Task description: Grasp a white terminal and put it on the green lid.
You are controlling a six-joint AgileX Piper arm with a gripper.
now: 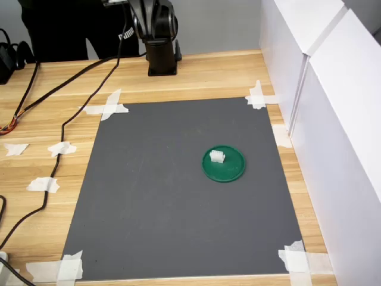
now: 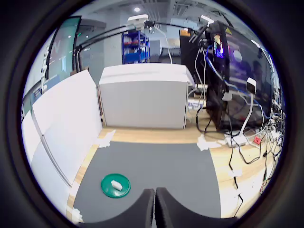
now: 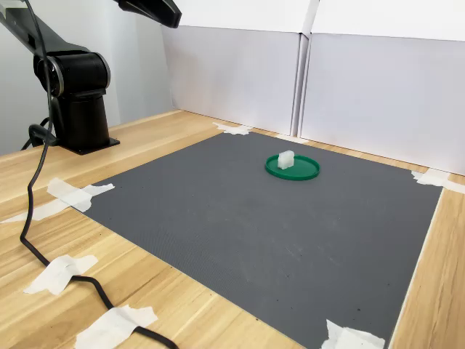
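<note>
The white terminal [image 1: 216, 157] [image 3: 285, 160] [image 2: 116, 185] rests on the green lid [image 1: 230, 171] [image 3: 303, 171] [image 2: 107, 187], slightly off the disc's middle. The lid lies flat on the grey mat, toward the first exterior view's right. My gripper [image 2: 154, 207] appears in the wrist view high above the mat and well back from the lid. Its two dark fingers are pressed together with nothing between them. The arm's black base [image 1: 161, 55] [image 3: 78, 109] stands on the wooden table beyond the mat.
The grey mat [image 1: 172, 202] is taped at its corners to the wooden table. White panels [image 1: 333, 119] wall the first exterior view's right side. Black cables [image 1: 59, 128] and tape scraps lie on the wood at the first exterior view's left. A person in dark clothes [image 1: 71, 27] stands behind the table.
</note>
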